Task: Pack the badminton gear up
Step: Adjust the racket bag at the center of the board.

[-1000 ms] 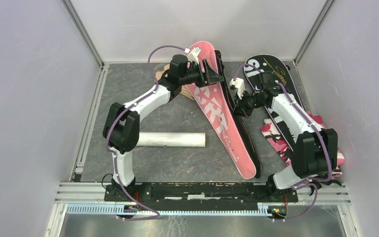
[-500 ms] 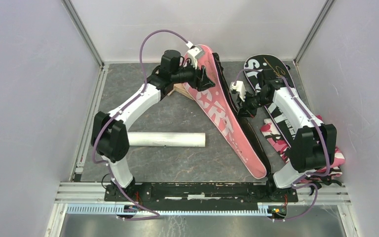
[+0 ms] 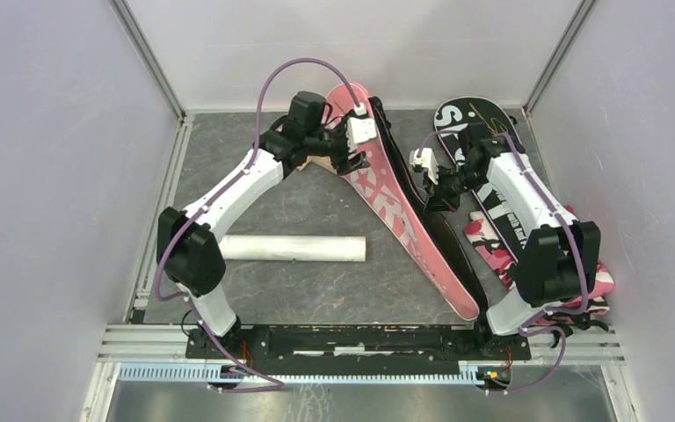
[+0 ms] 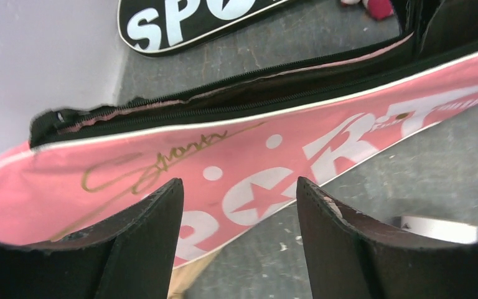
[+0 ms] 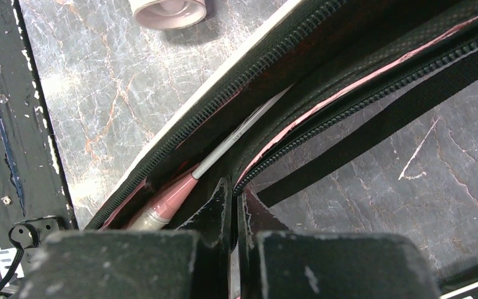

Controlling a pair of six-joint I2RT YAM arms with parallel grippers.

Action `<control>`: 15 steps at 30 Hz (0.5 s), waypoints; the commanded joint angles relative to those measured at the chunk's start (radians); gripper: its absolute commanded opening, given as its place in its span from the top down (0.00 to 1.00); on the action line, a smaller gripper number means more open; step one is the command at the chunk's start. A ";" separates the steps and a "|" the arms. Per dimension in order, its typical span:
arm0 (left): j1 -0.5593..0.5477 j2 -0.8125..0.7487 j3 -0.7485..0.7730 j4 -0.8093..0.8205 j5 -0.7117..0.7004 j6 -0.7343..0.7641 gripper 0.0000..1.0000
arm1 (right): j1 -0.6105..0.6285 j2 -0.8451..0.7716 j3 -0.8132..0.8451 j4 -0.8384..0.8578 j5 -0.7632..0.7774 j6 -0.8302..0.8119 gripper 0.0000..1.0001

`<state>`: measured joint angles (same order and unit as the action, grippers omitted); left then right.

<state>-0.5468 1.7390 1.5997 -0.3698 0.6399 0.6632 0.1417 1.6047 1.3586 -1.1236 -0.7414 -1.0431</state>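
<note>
Shows a racket (image 5: 243, 134) inside the unzipped pink cover (image 3: 404, 233), right gripper (image 5: 235, 190) clamped on its edge, left gripper (image 4: 238, 187) wide above it; leaves zipping and the white tube (image 3: 294, 249) beside it outstanding.

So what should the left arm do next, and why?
Probably lower the open left gripper onto the pink cover near its wide end and pinch it: the cover gapes unzipped, racket shaft showing inside, while the shut right gripper pinches its edge.

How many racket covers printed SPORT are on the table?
2. The pink cover lies diagonally across the middle, its zip open. The black cover lies at the far right, partly under the right arm. Others may be hidden beneath.
</note>
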 commanded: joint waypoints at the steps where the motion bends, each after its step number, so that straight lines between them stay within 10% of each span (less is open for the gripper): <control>1: -0.051 0.008 0.069 -0.059 -0.087 0.310 0.27 | 0.000 0.002 0.056 -0.087 -0.069 -0.123 1.00; 15: -0.146 0.112 0.163 -0.088 -0.255 0.524 0.26 | 0.001 -0.009 -0.002 -0.132 -0.097 -0.191 1.00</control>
<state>-0.6876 1.8183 1.6917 -0.4328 0.4267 1.0576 0.1417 1.6058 1.3628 -1.1797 -0.7574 -1.1023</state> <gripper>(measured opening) 0.739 0.018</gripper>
